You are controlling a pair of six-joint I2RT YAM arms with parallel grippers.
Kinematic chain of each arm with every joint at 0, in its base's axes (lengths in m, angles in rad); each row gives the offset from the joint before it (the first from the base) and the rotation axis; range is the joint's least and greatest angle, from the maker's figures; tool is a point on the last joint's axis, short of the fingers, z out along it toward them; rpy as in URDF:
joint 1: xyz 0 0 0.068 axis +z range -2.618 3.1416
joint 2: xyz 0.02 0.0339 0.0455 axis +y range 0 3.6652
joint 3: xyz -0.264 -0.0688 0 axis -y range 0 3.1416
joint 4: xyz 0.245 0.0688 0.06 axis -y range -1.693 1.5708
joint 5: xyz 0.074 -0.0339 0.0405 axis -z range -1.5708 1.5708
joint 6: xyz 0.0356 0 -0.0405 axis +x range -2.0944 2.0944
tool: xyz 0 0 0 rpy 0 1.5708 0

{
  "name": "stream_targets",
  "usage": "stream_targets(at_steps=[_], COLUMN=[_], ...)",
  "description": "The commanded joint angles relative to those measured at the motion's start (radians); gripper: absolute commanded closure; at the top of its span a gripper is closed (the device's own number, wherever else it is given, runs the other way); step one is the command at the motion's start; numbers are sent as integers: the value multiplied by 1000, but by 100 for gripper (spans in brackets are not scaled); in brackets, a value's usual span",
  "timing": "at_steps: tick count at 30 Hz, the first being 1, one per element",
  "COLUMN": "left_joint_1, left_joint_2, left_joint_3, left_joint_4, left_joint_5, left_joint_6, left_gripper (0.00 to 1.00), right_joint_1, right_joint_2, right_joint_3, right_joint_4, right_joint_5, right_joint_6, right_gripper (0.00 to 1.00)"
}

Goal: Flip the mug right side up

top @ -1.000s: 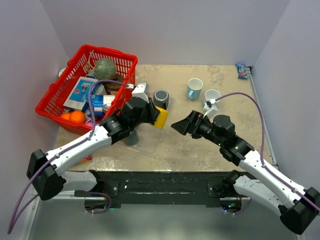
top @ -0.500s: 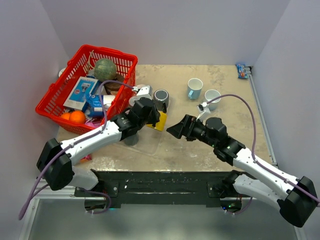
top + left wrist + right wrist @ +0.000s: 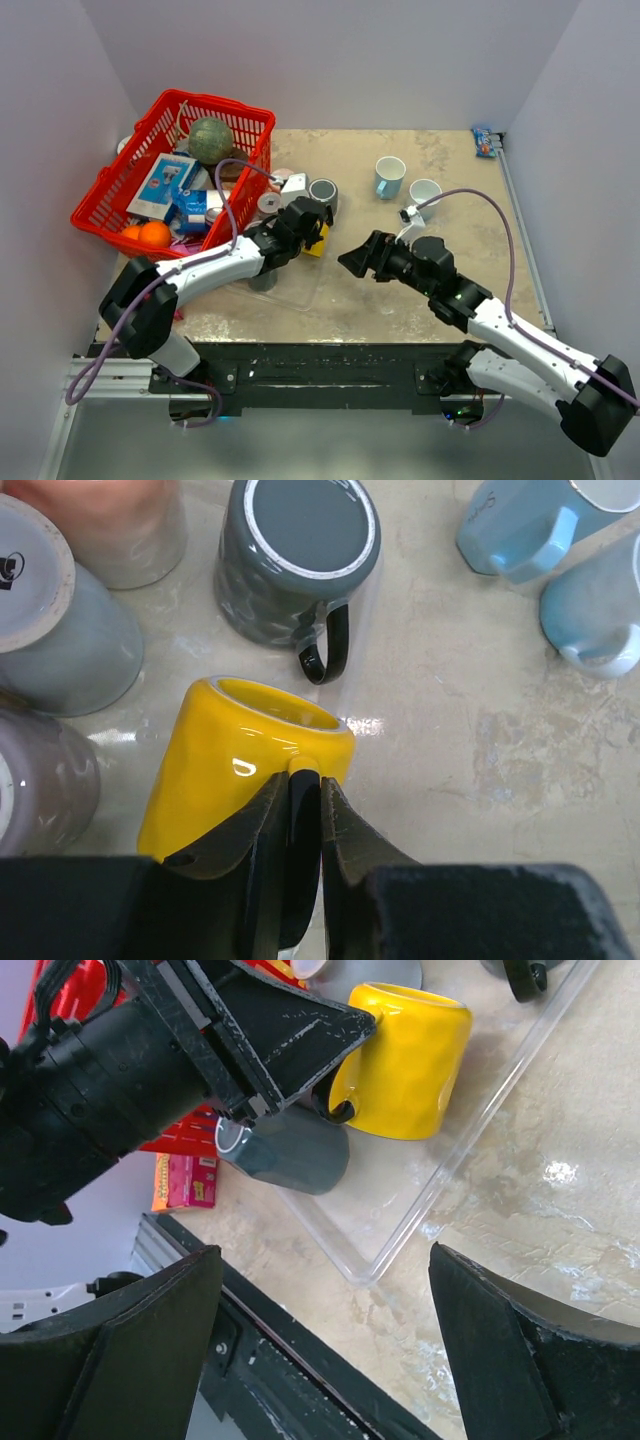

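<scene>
Yellow, your one target mug (image 3: 240,770) tilts over the clear tray (image 3: 463,1150), its handle pinched tight in the left gripper (image 3: 303,780). Just right of the tray, the right gripper (image 3: 358,256) gapes wide, holding nothing. At the tray's far edge one dark grey mug (image 3: 297,555) sits bottom-up. Beyond the tray, two pale blue mugs (image 3: 389,176) stand upright.

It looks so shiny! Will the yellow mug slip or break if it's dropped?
Probably slippery: the yellow mug has a glossy glaze with bright glints. It looks hard and stiff, so likely breakable. Pinched only by its handle in the left gripper, it might swing or twist.
</scene>
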Motion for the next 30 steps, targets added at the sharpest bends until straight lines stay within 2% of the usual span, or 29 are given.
stream_targets(at_steps=[1, 4, 9, 15, 22, 30], left_joint_1=[10, 10, 10, 8, 10, 10], left_joint_2=[-13, -39, -114, -182, -209, -217], left_joint_3=[109, 116, 92, 37, -12, -28], left_joint_4=[-25, -61, -75, -64, -38, -7], left_joint_5=[-62, -20, 55, 144, 237, 290], left_joint_6=[-128, -189, -248, -289, -325, -349], left_gripper=[100, 100, 100, 100, 100, 100], right_joint_1=[40, 97, 166, 187, 189, 189], right_joint_2=[26, 63, 188, 267, 267, 316], right_joint_3=[-37, -67, -35, -17, -14, 15], right_joint_4=[127, 306, 423, 552, 641, 627], right_joint_5=[47, 87, 118, 178, 179, 132], right_joint_6=[-41, -90, -183, -237, -294, -320], right_gripper=[15, 21, 35, 49, 51, 47])
